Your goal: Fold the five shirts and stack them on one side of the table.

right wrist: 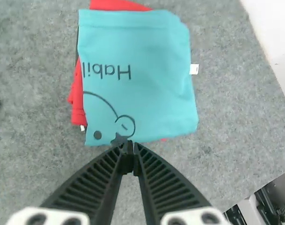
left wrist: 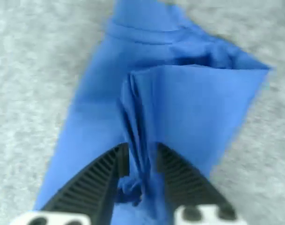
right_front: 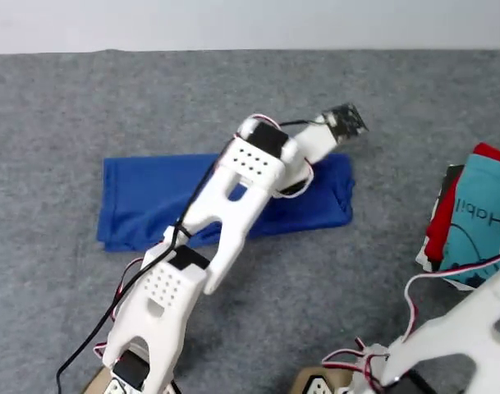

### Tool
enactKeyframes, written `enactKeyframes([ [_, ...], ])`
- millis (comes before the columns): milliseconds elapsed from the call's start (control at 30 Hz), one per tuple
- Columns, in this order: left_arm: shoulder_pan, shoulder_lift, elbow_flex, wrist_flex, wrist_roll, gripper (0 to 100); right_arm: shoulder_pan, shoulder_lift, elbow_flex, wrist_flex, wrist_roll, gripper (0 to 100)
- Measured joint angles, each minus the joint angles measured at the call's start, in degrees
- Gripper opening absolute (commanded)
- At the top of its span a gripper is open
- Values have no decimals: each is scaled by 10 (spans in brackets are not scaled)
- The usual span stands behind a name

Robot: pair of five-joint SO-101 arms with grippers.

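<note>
- Pinching noted: left gripper point(left wrist: 142, 157) nearly closed on a raised ridge of the blue shirt point(left wrist: 203, 108), which lies part-folded mid-table point(right_front: 69, 107).
- Right gripper point(right wrist: 128, 149) closed and empty, tips well above the table, its wrist view showing the teal shirt point(right wrist: 137, 93), which lies on a red shirt point(right wrist: 114, 4) at the table's right side.
- Judgement: cloth light, limp, bunches readily; a corner or hem would hold better than mid-panel.

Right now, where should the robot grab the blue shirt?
Probably the bunched ridge at the end of the blue shirt nearer the stack, where the left gripper pinches. Come from above: the shirt lies flat as a strip, so only raised cloth fits between fingers.
</note>
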Motion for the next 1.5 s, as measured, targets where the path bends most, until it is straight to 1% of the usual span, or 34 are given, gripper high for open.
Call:
enactKeyframes([
  [167, -33, 30, -60, 0, -1, 184, -11, -55, 66, 0, 0, 14],
  [300, -52, 38, -98, 9, -3, 181, -29, -86, 79, 0, 0, 14],
  [433, -56, 38, -130, 55, -11, 175, -37, -93, 79, 0, 0, 14],
  [567, -55, 38, -151, 118, -30, 115, -36, -93, 79, 0, 0, 14],
  [633, -55, 38, -151, 135, -32, 101, -36, -93, 79, 0, 0, 14],
  [800, -68, 39, -90, 131, -47, 97, -36, -93, 79, 0, 0, 14],
  [933, -98, 68, -39, 84, -52, 97, -36, -93, 80, 0, 0, 14],
  [1100, -133, 113, -42, 62, -52, 97, -36, -93, 80, 0, 0, 14],
  [1233, -141, 117, -89, 82, -54, 97, -36, -93, 80, 0, 0, 14],
  [1367, -135, 117, -167, 134, -55, 97, -36, -93, 80, 0, 0, 14],
  [1500, -120, 117, -218, 140, -51, 97, -36, -93, 80, 0, 0, 14],
])
